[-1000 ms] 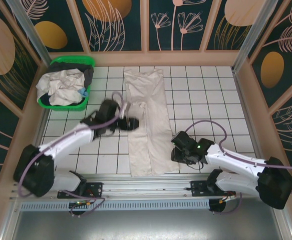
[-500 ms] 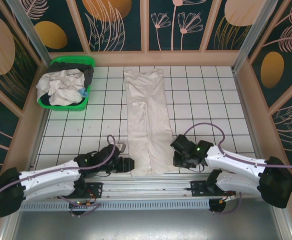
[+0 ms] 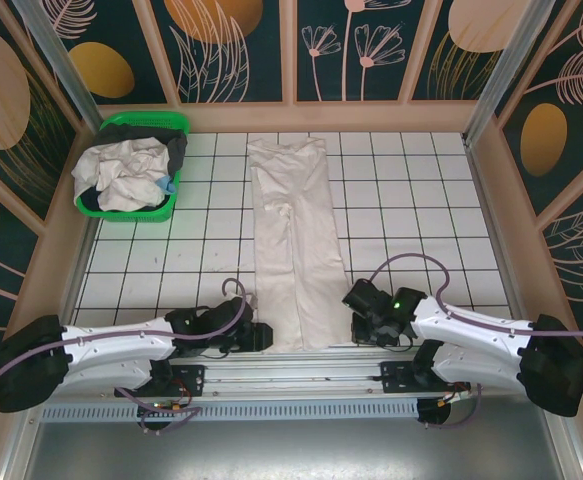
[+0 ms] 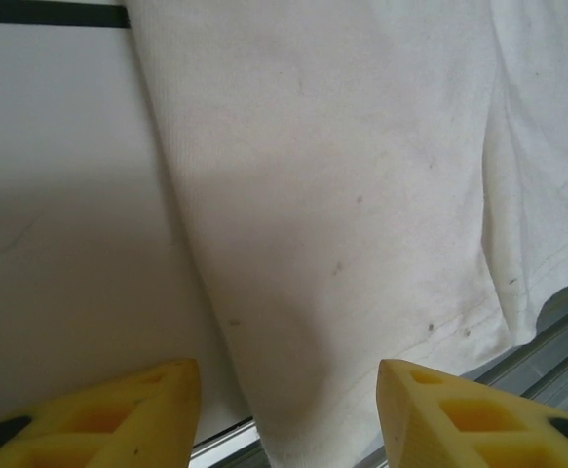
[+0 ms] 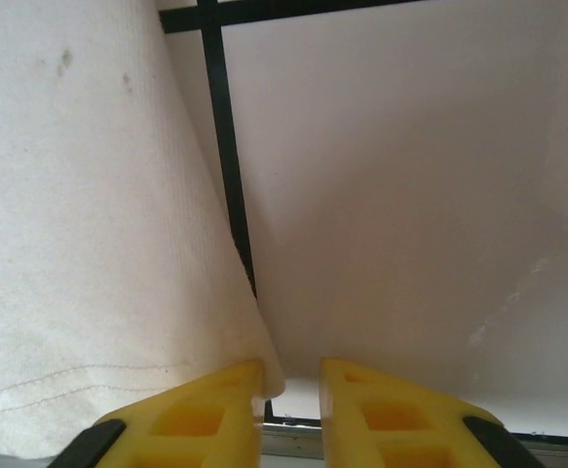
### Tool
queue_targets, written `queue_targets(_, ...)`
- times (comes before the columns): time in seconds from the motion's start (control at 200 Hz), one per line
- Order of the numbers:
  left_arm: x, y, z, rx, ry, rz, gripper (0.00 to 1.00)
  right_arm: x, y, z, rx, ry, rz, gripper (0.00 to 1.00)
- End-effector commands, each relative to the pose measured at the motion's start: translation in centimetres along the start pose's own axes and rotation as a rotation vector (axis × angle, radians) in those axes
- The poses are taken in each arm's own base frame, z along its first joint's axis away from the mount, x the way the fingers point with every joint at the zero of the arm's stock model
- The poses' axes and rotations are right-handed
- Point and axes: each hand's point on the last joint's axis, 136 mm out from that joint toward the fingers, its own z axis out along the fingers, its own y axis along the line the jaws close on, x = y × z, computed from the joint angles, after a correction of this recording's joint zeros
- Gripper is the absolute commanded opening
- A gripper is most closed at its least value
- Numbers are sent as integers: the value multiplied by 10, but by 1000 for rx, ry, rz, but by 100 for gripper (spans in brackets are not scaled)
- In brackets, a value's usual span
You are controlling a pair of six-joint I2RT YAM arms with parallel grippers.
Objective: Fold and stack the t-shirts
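Observation:
One off-white t-shirt (image 3: 291, 240) lies folded into a long narrow strip down the middle of the tiled table, hem at the near edge. My left gripper (image 3: 262, 336) sits low at the hem's near left corner. In the left wrist view the left gripper (image 4: 288, 390) is half open, with the t-shirt's (image 4: 342, 195) edge lying between and beyond its fingers. My right gripper (image 3: 350, 308) is at the near right corner. In the right wrist view the right gripper (image 5: 291, 380) shows a narrow gap, and the t-shirt's (image 5: 89, 244) corner rests against the left finger's inner edge.
A green basket (image 3: 147, 120) at the back left holds a crumpled heap of more t-shirts (image 3: 121, 175). The table's metal front rail (image 3: 301, 360) runs just in front of both grippers. Wooden-framed walls enclose the table on three sides.
My left arm swung from the t-shirt's middle left edge down to its near left corner. My right gripper narrowed and crept to the near right corner. The t-shirt has not moved.

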Motion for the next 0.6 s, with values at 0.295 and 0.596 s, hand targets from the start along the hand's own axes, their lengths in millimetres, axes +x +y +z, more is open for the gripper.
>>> queue_targets(0.295,16,-8,12,23,55,-3,47,-7,18,-11,-85,-45,11,36)
queue_targets(0.596,24,-18,20,-11,79,43,53,-2,4,1,14,-32,14,39)
